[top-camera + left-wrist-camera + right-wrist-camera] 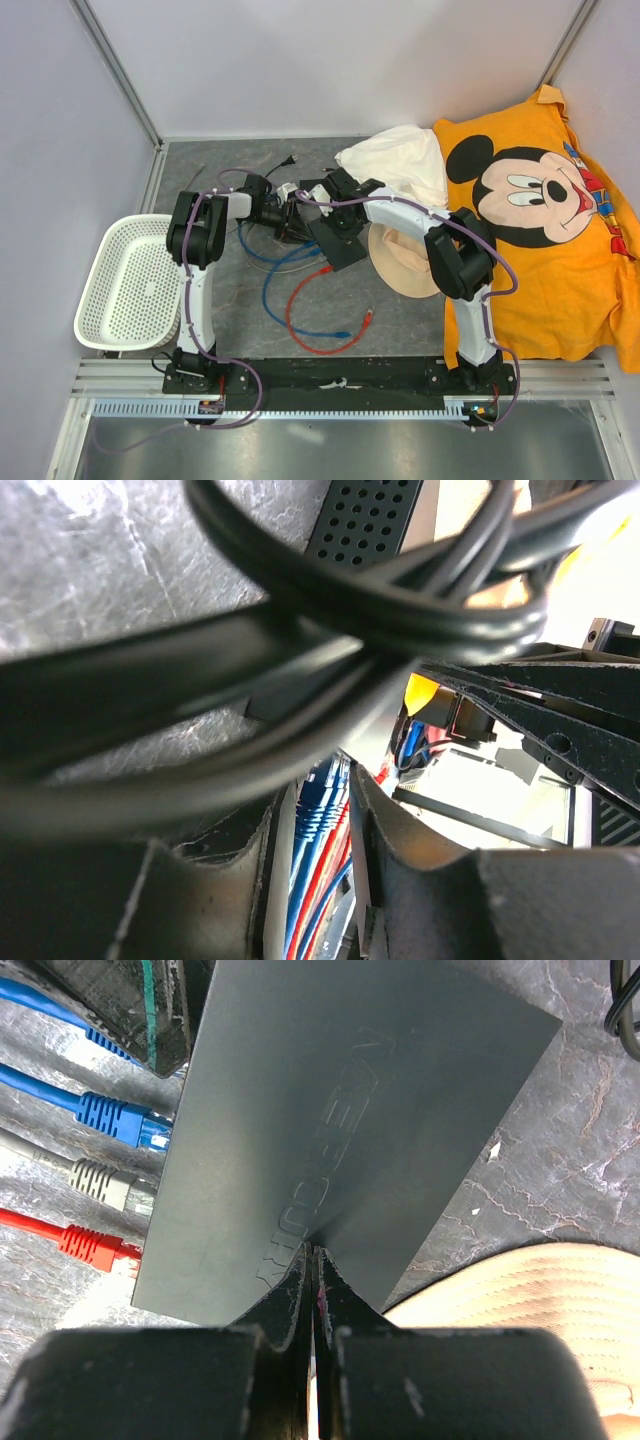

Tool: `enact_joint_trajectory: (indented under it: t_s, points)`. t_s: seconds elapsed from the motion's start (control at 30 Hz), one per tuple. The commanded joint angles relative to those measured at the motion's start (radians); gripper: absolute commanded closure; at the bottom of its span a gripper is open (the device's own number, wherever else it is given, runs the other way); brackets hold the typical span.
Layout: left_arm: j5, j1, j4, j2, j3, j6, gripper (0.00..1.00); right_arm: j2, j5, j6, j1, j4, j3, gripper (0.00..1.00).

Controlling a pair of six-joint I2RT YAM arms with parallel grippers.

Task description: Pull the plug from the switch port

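The switch (340,245) is a flat matte black box in the middle of the table; it fills the right wrist view (330,1110). A blue plug (115,1120), a grey plug (100,1178) and a red plug (90,1245) sit in ports along its left edge. My right gripper (315,1255) is shut and empty, its tips pressed on the box top. My left gripper (320,780) is at the far end of that edge (285,212), closing on another blue plug (318,820). Its finger (150,1010) hides that plug's port.
A thick black cord (300,680) crosses close in front of the left wrist camera. A tan hat (400,265) lies right of the switch, with a white cloth (395,160) and an orange Mickey shirt (540,200) beyond. A white basket (130,285) stands at the left. Blue and red cables (300,310) loop in front.
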Motion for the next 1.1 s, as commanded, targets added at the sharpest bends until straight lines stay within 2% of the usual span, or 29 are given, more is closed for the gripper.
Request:
enact_joint_trajectory:
  t_s: [0.0,0.43,0.53,0.57,0.63,1.07]
  points:
    - [0.012,-0.031,0.036,-0.017,-0.014,-0.045,0.68,0.052,-0.010,0.018,0.018,0.014,-0.018,1.00]
    - [0.014,-0.035,0.045,-0.008,-0.009,-0.048,0.75,0.070,-0.010,0.022,0.019,0.015,0.002,1.00]
    - [0.012,-0.035,0.043,-0.006,-0.006,-0.050,0.82,0.075,-0.010,0.022,0.024,0.017,0.002,1.00]
    - [0.014,-0.037,0.043,-0.005,-0.005,-0.050,0.89,0.076,-0.010,0.024,0.024,0.015,0.002,1.00]
    - [0.016,-0.037,0.042,-0.001,0.000,-0.050,0.97,0.078,-0.010,0.022,0.024,0.015,0.000,1.00]
    - [-0.026,-0.006,-0.081,0.015,0.000,0.107,0.98,0.098,0.005,0.024,0.024,0.018,-0.010,1.00]
